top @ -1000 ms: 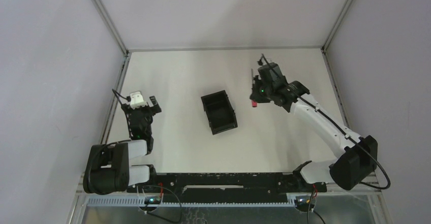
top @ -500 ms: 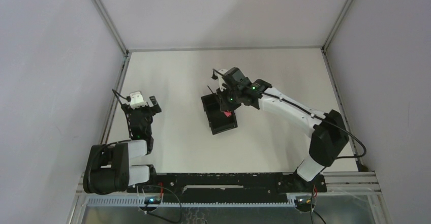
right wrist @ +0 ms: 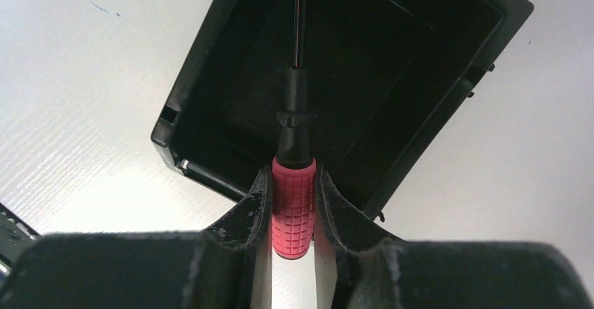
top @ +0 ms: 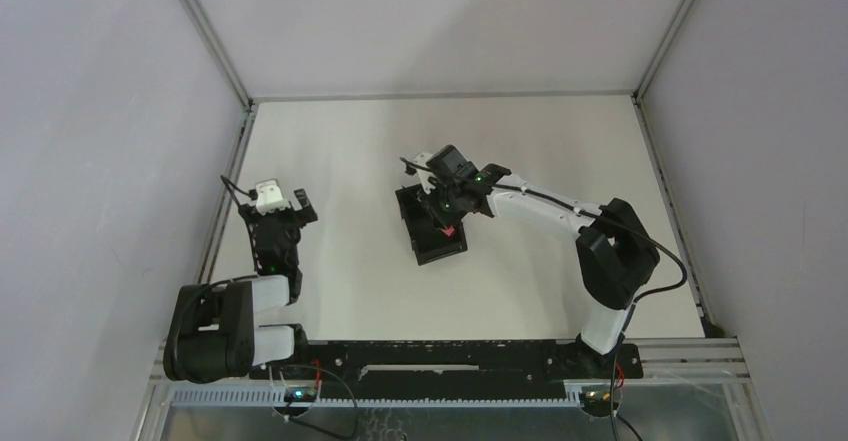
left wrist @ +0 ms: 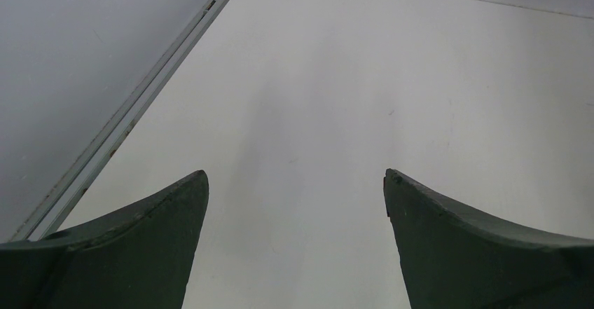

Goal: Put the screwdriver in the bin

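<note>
The black bin [top: 432, 226] sits mid-table, open side up; in the right wrist view the bin [right wrist: 392, 64] lies just below and ahead of the fingers. My right gripper [top: 447, 213] hovers over the bin and is shut on the screwdriver's red handle [right wrist: 293, 207]. Its thin dark shaft [right wrist: 300, 22] points over the bin's interior. The red handle also shows in the top view [top: 449, 230]. My left gripper [top: 277, 204] rests at the left of the table, open and empty, with its fingers [left wrist: 140, 246] spread over bare table.
A metal rail [top: 225, 201] runs along the table's left edge beside the left arm. Grey walls close in the table on the left, back and right. White table surface [top: 560, 151] lies around the bin.
My right gripper carried the screwdriver from the right of the table leftward to above the bin. The left arm has not moved.
</note>
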Robot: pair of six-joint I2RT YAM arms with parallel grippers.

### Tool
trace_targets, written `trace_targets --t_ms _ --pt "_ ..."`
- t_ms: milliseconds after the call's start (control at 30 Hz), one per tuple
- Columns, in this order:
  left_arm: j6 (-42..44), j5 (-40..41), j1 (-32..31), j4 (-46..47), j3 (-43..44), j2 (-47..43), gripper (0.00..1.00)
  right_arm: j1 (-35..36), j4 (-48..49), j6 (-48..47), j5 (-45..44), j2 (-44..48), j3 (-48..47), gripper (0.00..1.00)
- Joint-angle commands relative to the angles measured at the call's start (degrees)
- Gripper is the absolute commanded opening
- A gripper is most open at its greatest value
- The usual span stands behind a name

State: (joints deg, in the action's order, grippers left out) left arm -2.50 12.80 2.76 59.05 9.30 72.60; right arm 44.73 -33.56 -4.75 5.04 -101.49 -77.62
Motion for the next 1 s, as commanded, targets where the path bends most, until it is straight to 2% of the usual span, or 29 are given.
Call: trace_targets --t_ms 0,233,433,700,800,833,867,967 --pt "1.02 -0.85 0.18 1.51 1.72 -0.48 1.0 0.4 4.88 -3.11 -0.65 -0.65 1.2 0.25" --pt "1.01 -0.79 0.23 1.51 1.72 -0.53 1.0 0.36 5.84 -1.72 -3.16 -3.01 2.29 0.32" --pt "1.01 -0.84 0.16 1.51 1.69 -0.51 1.0 0.59 5.83 -0.3 -4.07 -2.7 3.11 0.45" --pt "1.01 -0.83 0.15 1.51 1.7 -0.55 1.0 2.6 5.13 1.63 -5.04 3.36 2.62 0.58" --pt "1.01 -0.85 0.17 1.51 1.7 -0.53 1.0 2.95 4.59 3.74 -8.7 8.53 2.14 0.7" --pt "1.05 -0.84 0.18 1.51 1.72 -0.53 1.0 2.45 4.3 4.97 -9.53 10.4 2.13 0.79" --pt "1.01 -0.84 0.15 1.51 1.71 -0.53 1.0 1.67 3.92 7.0 -11.55 12.03 2.16 0.96" --pt "1.01 -0.77 0.15 1.51 1.71 -0.53 1.0 -3.13 3.05 13.63 -17.53 16.94 4.08 1.0"
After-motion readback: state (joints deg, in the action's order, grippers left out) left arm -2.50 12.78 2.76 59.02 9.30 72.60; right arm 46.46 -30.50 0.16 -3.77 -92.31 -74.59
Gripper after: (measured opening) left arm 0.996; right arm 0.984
